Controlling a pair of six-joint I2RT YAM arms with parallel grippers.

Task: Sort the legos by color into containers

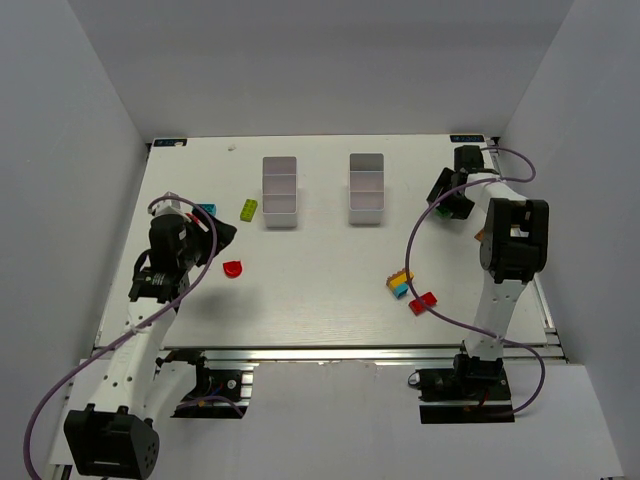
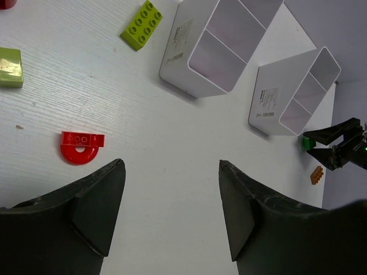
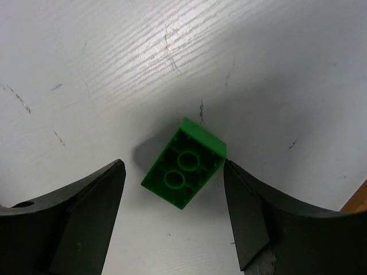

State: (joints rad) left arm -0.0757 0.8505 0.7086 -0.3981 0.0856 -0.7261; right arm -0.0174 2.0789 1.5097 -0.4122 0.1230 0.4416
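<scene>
The white tabletop (image 1: 330, 300) carries two white three-compartment containers side by side near its far edge, the left bin (image 1: 280, 190) and the right bin (image 1: 366, 187). No brick shows in any compartment visible from the left wrist, so sorting looks barely begun.

The step in hand appears to be the first pick on the right side. The right hand (image 3: 174, 166) is spread wide, low over the far right corner of the tabletop. It straddles a green brick (image 3: 184, 163) that lies on the surface with its hollow underside toward the camera. There is a clear gap at the left finger. Whether the right finger touches the brick's corner is hard to tell.

The brick sits skewed to the jaws, so closing will likely twist it. Squaring the wrist first, then closing, lifting and carrying it left to the right bin seems the call.

Room is tight there. The side wall (image 1: 590, 120) and the tabletop's edge are near, and a small orange brick (image 2: 316, 175) lies just beside the hand.

The left hand (image 2: 170, 166) is also spread apart and holds nothing. It hovers above bare tabletop with a rounded red brick (image 2: 82, 146) near its left finger and a lime brick (image 2: 141, 24) beside the left bin. A broad bare stretch between bins and near edge gives both arms room to move.
</scene>
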